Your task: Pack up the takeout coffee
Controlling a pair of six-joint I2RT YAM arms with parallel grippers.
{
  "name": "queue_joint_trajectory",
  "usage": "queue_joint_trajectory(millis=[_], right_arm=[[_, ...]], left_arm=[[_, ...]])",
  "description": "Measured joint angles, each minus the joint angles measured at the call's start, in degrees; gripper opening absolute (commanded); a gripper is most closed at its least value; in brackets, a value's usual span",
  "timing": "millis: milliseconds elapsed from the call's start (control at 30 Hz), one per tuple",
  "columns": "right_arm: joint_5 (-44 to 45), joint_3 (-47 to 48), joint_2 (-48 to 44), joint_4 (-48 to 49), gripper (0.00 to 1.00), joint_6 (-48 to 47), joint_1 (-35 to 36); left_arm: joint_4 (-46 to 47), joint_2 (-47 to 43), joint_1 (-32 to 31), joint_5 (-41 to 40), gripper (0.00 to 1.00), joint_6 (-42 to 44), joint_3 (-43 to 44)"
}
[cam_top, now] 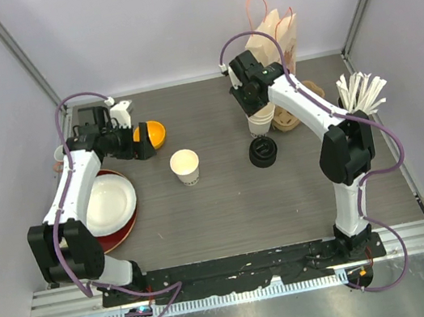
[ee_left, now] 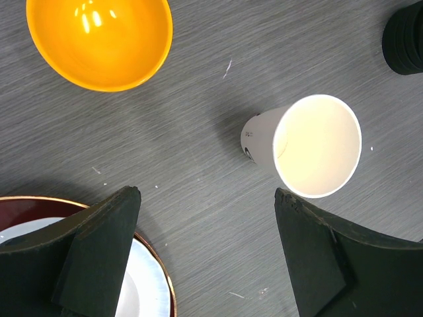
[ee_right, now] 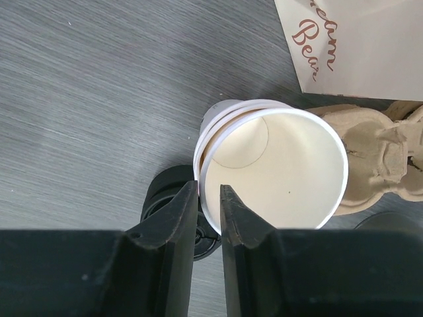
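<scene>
The task is judged to be near its beginning. One white paper cup [cam_top: 184, 166] is found upright and alone near the middle of the counter [cam_top: 230, 213], with no lid on it. The black lids [cam_top: 263, 152] are piled just beside a nested stack [cam_top: 262, 125] of further cups. The right hand [ee_right: 209, 188] is part open at the rim of the top cup [ee_right: 277, 165] of this stack, with one finger inside and one outside. The left hand [ee_left: 206, 193] is released and spread wide above the counter near the orange bowl [ee_left: 99, 39], and nothing is held in it. Nothing is seen placed in the cardboard carrier [ee_right: 377, 152] or the paper bag [cam_top: 272, 33]. The lidding and the packing are left to be done.
</scene>
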Motion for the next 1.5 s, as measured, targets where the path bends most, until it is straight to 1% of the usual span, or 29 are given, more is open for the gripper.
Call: queue_joint_trajectory(millis=[133,200,300,467,600,700,733,900,1167,1500], right_arm=[[-0.24,-0.02,0.00,-0.15,0.23,-0.09,0.00],[-0.33,-0.02,0.00,-0.24,0.19,-0.11,0.00],[-0.57,0.00,0.02,-0.28,0.17,-0.17,0.02],[-0.94,0.00,0.02,-0.33,0.20,-0.63,0.02],[-0.96,-0.02,0.02,-0.31,0.19,-1.11,0.00],[-0.96,0.00,0.11,-0.33,0.13,-1.25,0.02],[-0.98,0.00,0.17,-0.33,0.09,-1.29,0.02],[-0.98,0.00,0.35,-0.26,0.01,-1.49,0.02],[-0.92,0.02,0.35,-0.33,0.01,-2.51,0.13],[1.49,2.97,0.00,-3.58,0.01,-4.17,1.01]], left_arm=[[0.00,0.00,0.00,0.02,0.87,0.00,0.00],[0.00,0.00,0.00,0.00,0.87,0.00,0.00],[0.00,0.00,0.00,0.00,0.87,0.04,0.00],[0.00,-0.02,0.00,-0.15,0.87,0.24,0.00],[0.00,-0.22,0.00,-0.48,0.87,0.46,0.00],[0.00,-0.44,0.00,-0.57,0.87,0.46,0.00],[0.00,-0.48,0.00,-0.57,0.87,0.48,0.00],[-0.02,-0.57,0.00,-0.59,0.87,0.70,0.00],[-0.02,-0.63,0.00,-0.59,0.87,1.27,0.00],[0.00,-0.74,0.00,-0.61,0.87,1.46,0.00]])
